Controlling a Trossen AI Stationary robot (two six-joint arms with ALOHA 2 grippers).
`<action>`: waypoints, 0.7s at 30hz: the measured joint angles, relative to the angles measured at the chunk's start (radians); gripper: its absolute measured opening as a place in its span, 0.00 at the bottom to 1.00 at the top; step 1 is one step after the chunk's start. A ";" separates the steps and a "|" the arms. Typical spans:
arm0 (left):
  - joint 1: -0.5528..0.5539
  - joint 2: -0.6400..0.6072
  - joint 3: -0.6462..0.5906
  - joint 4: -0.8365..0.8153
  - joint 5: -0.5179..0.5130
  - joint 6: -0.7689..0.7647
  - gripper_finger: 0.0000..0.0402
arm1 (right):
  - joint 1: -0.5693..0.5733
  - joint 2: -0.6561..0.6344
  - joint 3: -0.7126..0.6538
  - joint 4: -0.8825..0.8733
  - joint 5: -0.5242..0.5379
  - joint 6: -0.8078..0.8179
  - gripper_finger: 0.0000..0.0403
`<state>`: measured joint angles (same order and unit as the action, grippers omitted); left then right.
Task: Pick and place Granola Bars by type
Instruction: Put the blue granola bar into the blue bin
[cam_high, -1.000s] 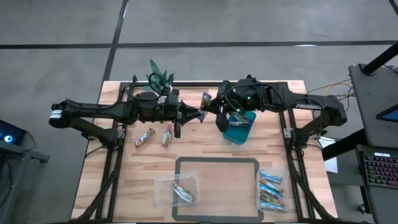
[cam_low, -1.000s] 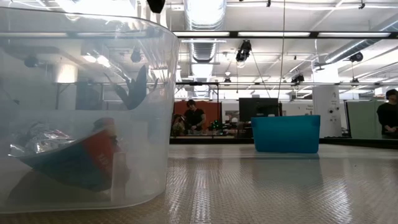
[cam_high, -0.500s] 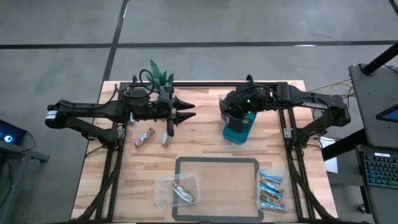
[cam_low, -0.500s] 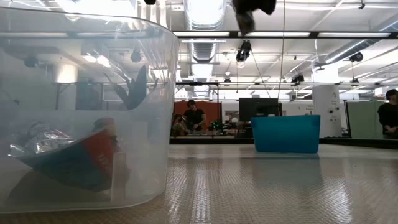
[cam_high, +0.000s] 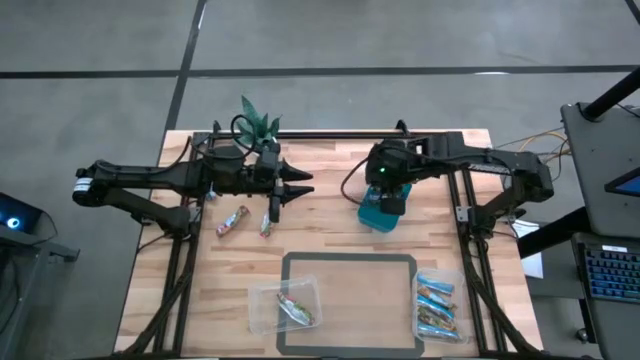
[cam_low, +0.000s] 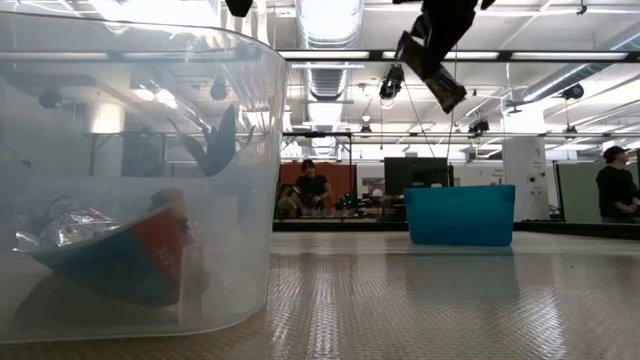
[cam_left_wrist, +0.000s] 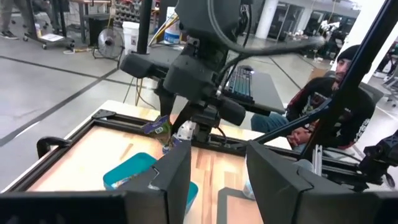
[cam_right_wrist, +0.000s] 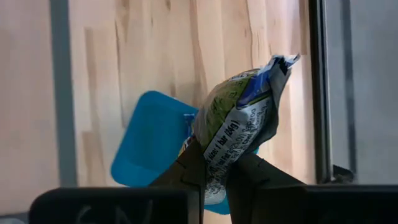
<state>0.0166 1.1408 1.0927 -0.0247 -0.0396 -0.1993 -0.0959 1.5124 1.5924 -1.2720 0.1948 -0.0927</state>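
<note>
My right gripper (cam_high: 386, 197) hangs over the teal bin (cam_high: 380, 215), tipped steeply down and shut on a granola bar (cam_right_wrist: 239, 118) in a green, blue and silver wrapper. The bar also shows in the left wrist view (cam_left_wrist: 158, 127), above the bin (cam_left_wrist: 132, 174). My left gripper (cam_high: 305, 182) stands open and level left of the table's middle, pointing at the right arm, with nothing between its fingers (cam_left_wrist: 177, 171). Two multicoloured bars (cam_high: 232, 220) (cam_high: 268, 222) lie flat on the table below the left arm. My right gripper pinches one end of the bar (cam_right_wrist: 214, 158) between its two fingers. The fingers come from above, slanting down. The rest of the bar sticks out past the fingertips, its crimped free end (cam_right_wrist: 280, 65) farthest out. It is lifted clear above the teal bin.
A clear tub (cam_high: 287, 305) holding a bar stands at the near edge, and fills the left of the low view (cam_low: 140, 180). Another clear tub (cam_high: 437, 305) with blue bars stands near right. A black taped rectangle (cam_high: 350, 257) marks the near middle. People show in the room beyond.
The two grippers met at the table's middle with the bar between them. My left gripper has opened and let go. My right gripper has carried the bar toward the table's right, sunk, and tipped from near level to steeply down over the teal bin.
</note>
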 joint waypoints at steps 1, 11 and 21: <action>0.000 0.000 0.000 -0.004 0.000 0.000 0.34 | 0.003 0.008 -0.002 0.000 0.015 -0.002 0.06; 0.000 0.001 0.000 -0.033 0.003 -0.002 0.34 | -0.001 0.119 -0.117 0.035 0.015 -0.003 0.06; 0.000 0.001 0.000 -0.082 0.005 -0.003 0.34 | -0.004 0.125 -0.318 0.219 -0.071 0.013 0.06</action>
<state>0.0166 1.1419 1.0924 -0.1064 -0.0349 -0.2020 -0.1001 1.6375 1.2742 -1.0526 0.1233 -0.0793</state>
